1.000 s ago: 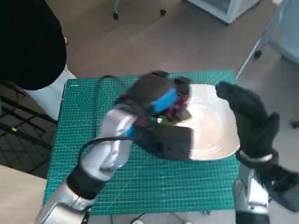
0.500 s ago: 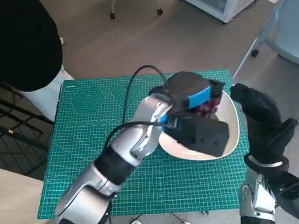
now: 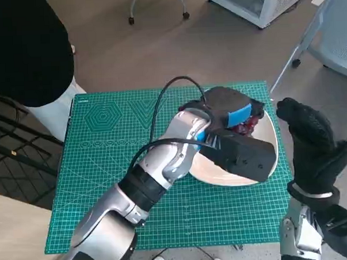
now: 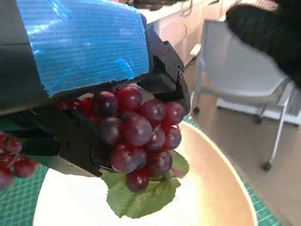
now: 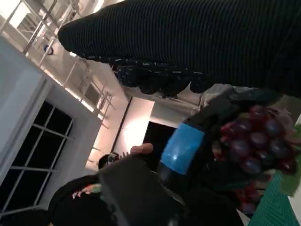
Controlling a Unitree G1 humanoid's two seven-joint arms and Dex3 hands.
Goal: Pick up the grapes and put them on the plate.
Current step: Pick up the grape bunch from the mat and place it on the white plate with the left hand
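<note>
Count: one bunch of grapes [image 4: 138,139], one plate [image 3: 263,139], one cutting mat [image 3: 105,144], two hands.

Left hand [image 3: 230,117] reaches over the plate and grips the one bunch of dark red grapes, fingers closed around its upper part. In the left wrist view the bunch hangs from the fingers [image 4: 164,70] with a green leaf [image 4: 141,195] below it, above the white surface of the plate; whether the leaf touches the plate cannot be told from here. A few more red grapes show at the edge of that picture, behind the hand.

Right hand [image 3: 312,147], in the black glove, is raised just beside the plate's right rim, fingers together, holding nothing.

The plate sits on the far right part of the green cutting mat on the table.

One person in dark clothing stands at the table's far left corner [image 3: 20,50]. One pale chair [image 4: 244,75] stands on the floor beyond the plate.
</note>
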